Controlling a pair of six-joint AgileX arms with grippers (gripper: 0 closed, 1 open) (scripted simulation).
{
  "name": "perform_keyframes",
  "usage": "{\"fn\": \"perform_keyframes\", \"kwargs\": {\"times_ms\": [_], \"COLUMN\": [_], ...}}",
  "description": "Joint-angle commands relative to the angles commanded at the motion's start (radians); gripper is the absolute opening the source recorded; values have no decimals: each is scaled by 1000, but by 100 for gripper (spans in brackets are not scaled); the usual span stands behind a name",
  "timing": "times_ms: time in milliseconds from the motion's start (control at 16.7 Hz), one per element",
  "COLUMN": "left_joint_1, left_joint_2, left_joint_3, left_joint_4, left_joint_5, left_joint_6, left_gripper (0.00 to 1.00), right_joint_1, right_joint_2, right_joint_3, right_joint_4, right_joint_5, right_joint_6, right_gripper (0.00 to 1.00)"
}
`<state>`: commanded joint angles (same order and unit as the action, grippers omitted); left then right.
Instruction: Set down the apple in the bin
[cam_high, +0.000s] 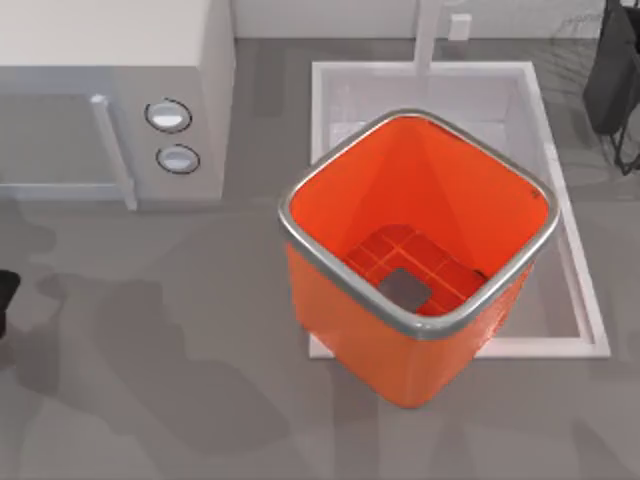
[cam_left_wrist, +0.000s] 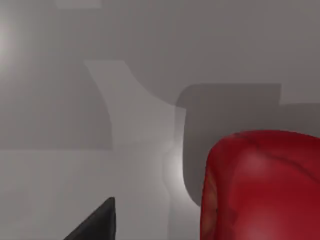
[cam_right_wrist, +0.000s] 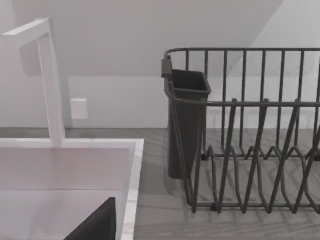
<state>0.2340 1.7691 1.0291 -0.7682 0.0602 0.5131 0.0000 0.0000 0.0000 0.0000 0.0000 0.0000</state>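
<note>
The red apple (cam_left_wrist: 262, 187) is seen close before the left wrist camera, just beside a dark fingertip (cam_left_wrist: 97, 225) of the left tool; whether that tool is clamped on it cannot be told. The orange bin (cam_high: 400, 350), silver-rimmed, is stood on the grey counter (cam_high: 150, 400), overlapping the white sink (cam_high: 570, 290). A microwave (cam_high: 110, 100) is set at the counter's left. A dark dish rack (cam_right_wrist: 240, 135) and white faucet (cam_right_wrist: 50, 85) are seen from the right wrist; the right tool's state cannot be told.
</note>
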Motion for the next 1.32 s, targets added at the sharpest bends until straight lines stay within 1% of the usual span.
{"fn": "perform_keyframes", "kwargs": {"times_ms": [180, 480, 1260, 1320], "left_joint_1": [-3, -4, -4, -4], "left_joint_2": [53, 65, 65, 65], "left_joint_3": [-49, -58, -58, -58], "left_joint_4": [101, 116, 116, 116], "left_joint_5": [0, 0, 0, 0], "left_joint_6": [-2, -3, -3, -3], "left_gripper": [100, 100, 2, 0], "right_joint_1": [0, 0, 0, 0], "right_joint_2": [0, 0, 0, 0], "right_joint_3": [0, 0, 0, 0], "right_joint_4": [0, 0, 0, 0], "right_joint_5": [0, 0, 0, 0], "right_joint_6": [0, 0, 0, 0], "right_gripper": [100, 100, 100, 100]}}
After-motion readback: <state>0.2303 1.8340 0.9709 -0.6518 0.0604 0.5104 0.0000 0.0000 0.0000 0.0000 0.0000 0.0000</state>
